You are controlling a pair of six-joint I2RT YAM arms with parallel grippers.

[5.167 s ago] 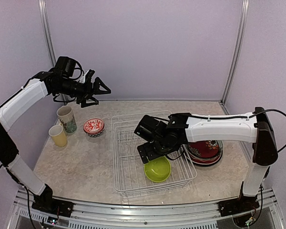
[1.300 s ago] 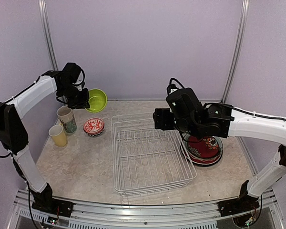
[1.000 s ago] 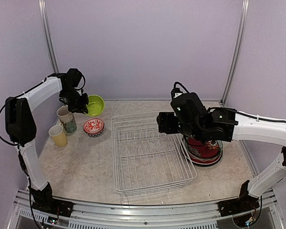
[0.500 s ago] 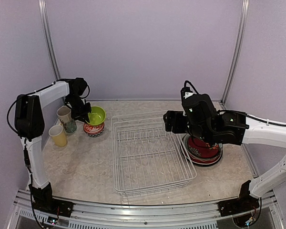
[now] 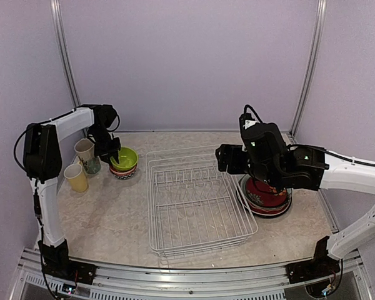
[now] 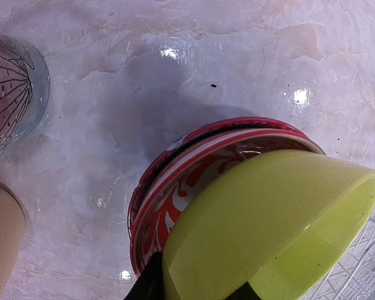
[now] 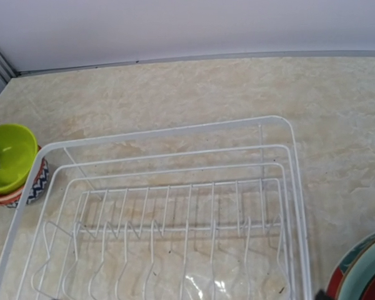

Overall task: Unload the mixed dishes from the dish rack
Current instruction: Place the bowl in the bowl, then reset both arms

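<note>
dish rack (image 5: 200, 206) holds nothing; left pincer (image 5: 115, 156) at lime bowl (image 6: 269, 231) on patterned bowl (image 6: 169, 200), grip unclear; right pincer (image 5: 221, 159) spread wide, holding nothing.

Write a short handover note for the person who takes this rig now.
Left gripper: at the rim of the green bowl; gripping or released, unclear.
Right gripper: open, empty, near the far right corner of the rack.
Green bowl leans in the red bowl, left of the rack, near the mug and cup. Plates are stacked right of the rack.
Done: no dishes in the rack.
Left: free the green bowl, retract both arms.
</note>
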